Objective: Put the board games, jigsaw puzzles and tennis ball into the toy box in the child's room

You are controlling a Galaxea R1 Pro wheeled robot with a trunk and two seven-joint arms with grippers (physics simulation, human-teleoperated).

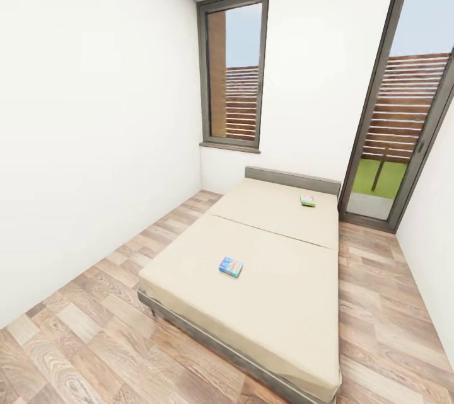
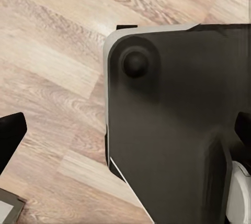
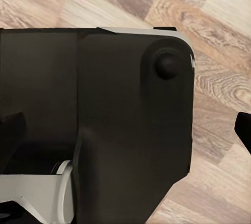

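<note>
Room: white walls, wood-plank floor (image 1: 82, 341), two tall dark-framed windows in the upper centre and upper right.
Bed (image 1: 277, 303): beige sheet, filling the lower centre, both games lying flat on top, likely left there after play.
Blue board game (image 1: 231, 266): centre of frame, on the near mattress half.
White-and-green board game (image 1: 308, 200): right of centre, near the headboard.
Hands: wrist views look down past the dark robot base (image 2: 178, 124) to the floor; I cannot tell how open either is or whether it holds anything.

Left pincer: one dark fingertip (image 2: 10, 137) at the left wrist view's edge, another opposite; pointing down beside the robot's dark base (image 2: 178, 124). Right pincer: dark fingertips (image 3: 243, 130) at opposite edges of the right wrist view, likewise lowered beside the base.
</note>
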